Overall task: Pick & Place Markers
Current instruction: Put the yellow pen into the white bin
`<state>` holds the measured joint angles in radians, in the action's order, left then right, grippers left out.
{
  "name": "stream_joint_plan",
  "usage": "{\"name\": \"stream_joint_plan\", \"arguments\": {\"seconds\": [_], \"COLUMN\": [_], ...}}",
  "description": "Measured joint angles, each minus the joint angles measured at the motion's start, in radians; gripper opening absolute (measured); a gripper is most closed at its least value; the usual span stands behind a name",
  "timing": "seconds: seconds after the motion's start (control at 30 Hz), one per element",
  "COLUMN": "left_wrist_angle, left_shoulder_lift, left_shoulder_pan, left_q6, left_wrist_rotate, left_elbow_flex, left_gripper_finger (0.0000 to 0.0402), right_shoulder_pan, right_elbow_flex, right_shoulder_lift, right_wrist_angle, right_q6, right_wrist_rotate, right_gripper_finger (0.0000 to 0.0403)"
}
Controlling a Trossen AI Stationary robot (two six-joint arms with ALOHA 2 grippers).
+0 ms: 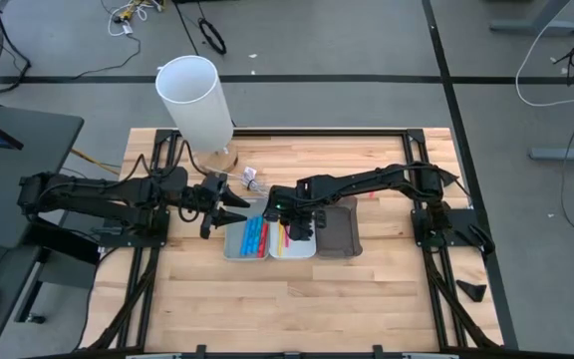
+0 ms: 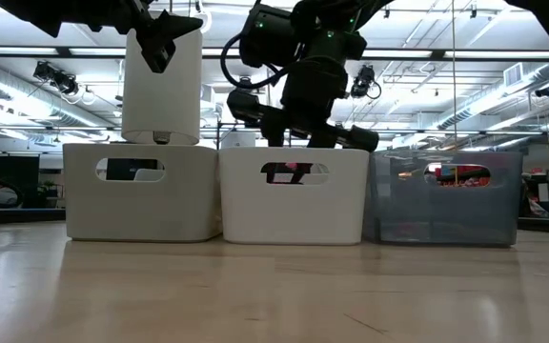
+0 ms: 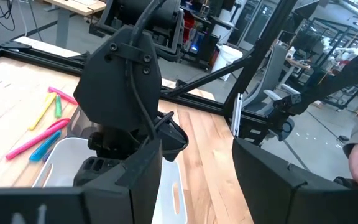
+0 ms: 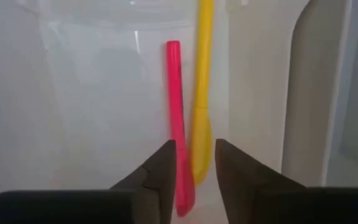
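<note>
Right gripper point(image 4: 193, 168) low over middle tray point(image 1: 301, 249), fingers parted, gripping nothing. Yellow marker point(image 4: 201, 87) straight ahead between the tips, long axis up-frame, pink marker point(image 4: 176, 112) alongside. Left gripper point(image 1: 229, 206) open, upper-left of trays.

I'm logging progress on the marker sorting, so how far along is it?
Done: blue and red markers lie in the left tray, and a pink marker lies in the middle tray. In hand: the right gripper, jaws parted, hangs over a yellow marker there. The left gripper waits open nearby. Left: any markers on the table, which I can't see.
</note>
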<state>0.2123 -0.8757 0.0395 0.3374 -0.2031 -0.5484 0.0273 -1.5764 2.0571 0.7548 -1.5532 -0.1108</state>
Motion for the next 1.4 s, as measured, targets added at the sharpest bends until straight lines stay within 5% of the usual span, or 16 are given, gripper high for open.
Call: {"name": "stream_joint_plan", "arguments": {"seconds": [0.2,0.87,1.4], "left_wrist_angle": [0.0,0.0,0.0], "left_shoulder_lift": [0.0,0.0,0.0], "left_shoulder_pan": [0.0,0.0,0.0], "left_q6": [0.0,0.0,0.0], "left_wrist_rotate": [0.0,0.0,0.0], "left_elbow_flex": [0.0,0.0,0.0], "left_gripper_finger": [0.0202,0.0202,0.0202], "right_shoulder_pan": [0.0,0.124,0.438], "right_elbow_flex": [0.0,-0.001,-0.001], "right_shoulder_lift": [-0.016,-0.262,-0.359], "right_wrist_angle": [-0.011,0.119,0.568], "right_q6": [0.128,1.194,1.219], "right_wrist_rotate": [0.003,0.076,0.076], "right_gripper_finger": [0.0123,0.0119,0.0119]}}
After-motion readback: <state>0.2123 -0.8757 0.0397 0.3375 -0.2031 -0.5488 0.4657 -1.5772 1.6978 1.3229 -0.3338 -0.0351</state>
